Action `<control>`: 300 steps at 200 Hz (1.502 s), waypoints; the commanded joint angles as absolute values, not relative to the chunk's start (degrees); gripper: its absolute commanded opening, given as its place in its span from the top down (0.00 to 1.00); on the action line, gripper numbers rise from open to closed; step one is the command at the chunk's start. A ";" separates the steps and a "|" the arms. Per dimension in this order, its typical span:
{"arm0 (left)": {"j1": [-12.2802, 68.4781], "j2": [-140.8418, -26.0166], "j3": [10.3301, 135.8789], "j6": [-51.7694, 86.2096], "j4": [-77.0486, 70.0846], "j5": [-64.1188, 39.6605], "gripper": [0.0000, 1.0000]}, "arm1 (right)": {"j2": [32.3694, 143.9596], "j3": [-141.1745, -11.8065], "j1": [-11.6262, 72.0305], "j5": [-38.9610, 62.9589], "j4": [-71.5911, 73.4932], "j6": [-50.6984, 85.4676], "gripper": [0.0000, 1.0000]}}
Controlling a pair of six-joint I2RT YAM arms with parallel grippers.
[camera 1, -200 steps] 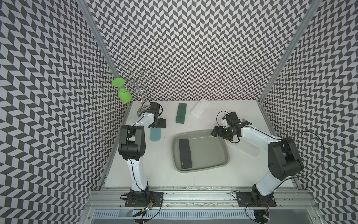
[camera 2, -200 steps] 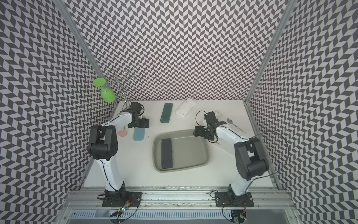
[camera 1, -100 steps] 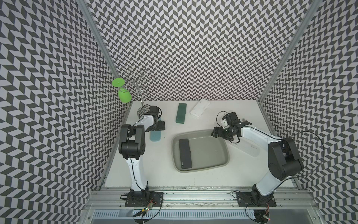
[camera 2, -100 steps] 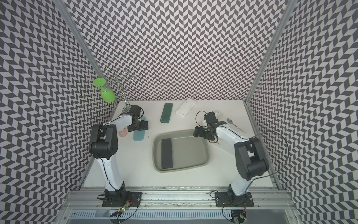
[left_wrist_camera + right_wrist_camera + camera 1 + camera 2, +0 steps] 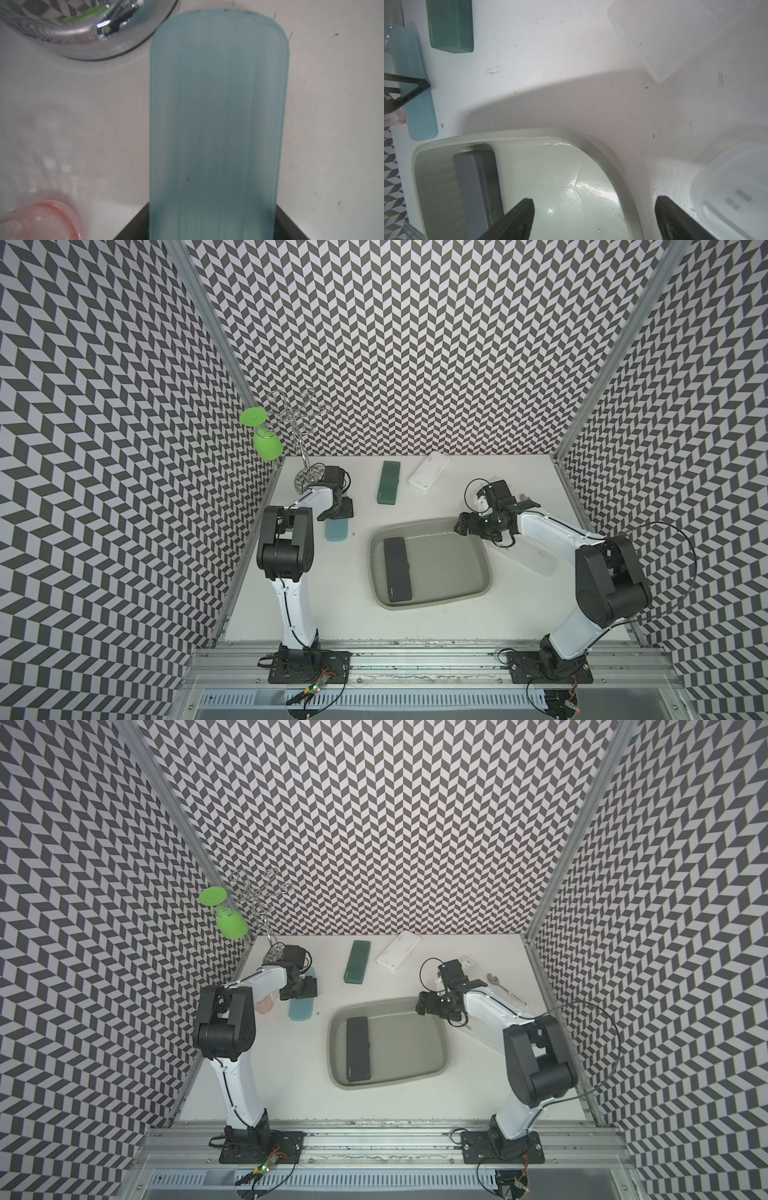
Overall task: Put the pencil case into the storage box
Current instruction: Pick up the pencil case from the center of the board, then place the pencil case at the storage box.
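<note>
Left hand [image 5: 337, 514] straddles the pale blue pencil case [image 5: 336, 530], fingers [image 5: 135, 228] against both its long sides; I cannot confirm a firm grip. The case lies flat on the surface [image 5: 324, 597], long axis near-to-far. The storage box [image 5: 415, 524] sits close by to the right; my left arm is nearer.

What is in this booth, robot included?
storage box: one, grey, table centre
black case: one, black, in box
blue case: one, light blue, left of box
green case: one, dark green, table's back
white case: one, white, beside green case
clear containers: two, see-through, one right of box, one behind right gripper
pink item: one, pink, beside left arm
spoon: one, silver, back right
rack: one, metal, back left
glass: one, green, hanging on rack
left gripper: one, black, astride blue case
right gripper: one, black, open, over box's corner
</note>
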State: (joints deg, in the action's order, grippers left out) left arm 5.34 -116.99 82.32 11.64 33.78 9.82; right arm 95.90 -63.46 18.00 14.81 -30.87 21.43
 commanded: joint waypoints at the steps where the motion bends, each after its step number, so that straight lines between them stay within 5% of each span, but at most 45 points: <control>1: 6.56 -113.46 83.93 13.11 39.77 12.35 0.27 | 92.80 -62.92 18.30 13.54 -29.64 20.87 0.05; 69: 19.07 -101.71 92.75 29.82 52.74 6.57 0.25 | 89.10 -61.85 16.33 12.51 -28.34 20.37 0.05; 117: 35.89 -93.09 81.21 50.41 46.43 4.22 0.25 | 85.78 -58.44 13.12 13.07 -26.50 19.92 0.05; 153: 44.93 -96.72 77.79 57.33 41.31 4.35 0.25 | 84.33 -55.28 11.67 13.80 -25.63 19.26 0.05; 300: 50.55 -105.04 73.65 56.00 38.79 5.01 0.24 | 82.62 -52.06 11.52 12.15 -26.51 18.52 0.05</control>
